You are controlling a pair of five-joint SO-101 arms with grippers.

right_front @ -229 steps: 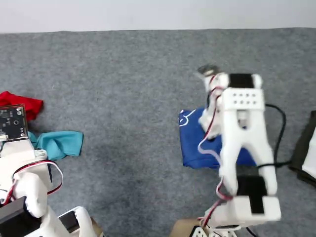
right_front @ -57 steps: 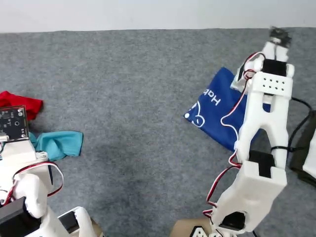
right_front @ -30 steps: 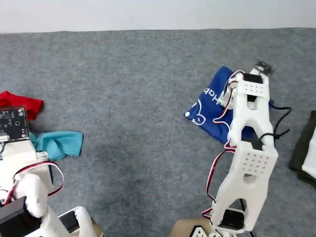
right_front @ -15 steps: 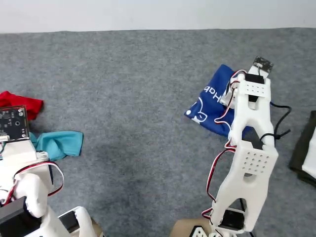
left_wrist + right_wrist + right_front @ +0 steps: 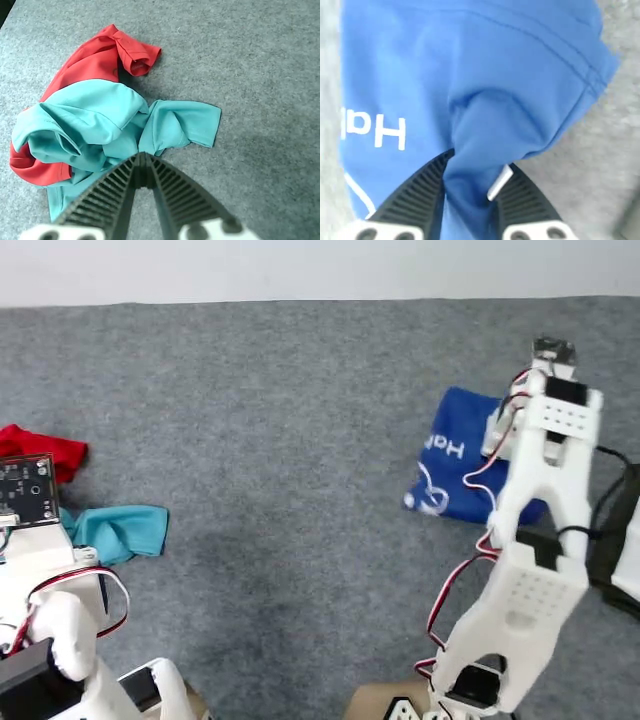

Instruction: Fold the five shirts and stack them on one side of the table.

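A folded blue shirt (image 5: 465, 460) with white print lies at the table's right, under the right arm. My right gripper (image 5: 470, 172) is shut on a pinched ridge of the blue shirt (image 5: 470, 75). At the left edge a crumpled teal shirt (image 5: 120, 528) lies beside a red shirt (image 5: 45, 452). In the left wrist view the teal shirt (image 5: 95, 127) lies on top of the red shirt (image 5: 95, 60). My left gripper (image 5: 145, 170) hangs shut well above the table, with nothing in it.
A dark garment (image 5: 615, 540) with a white patch sits at the right edge. Grey felt (image 5: 270, 440) covers the table, with a wide bare stretch in the middle. A white wall runs along the far edge.
The right arm has dragged the blue shirt toward the right edge and turned it. The left arm and the teal and red shirts have not moved.
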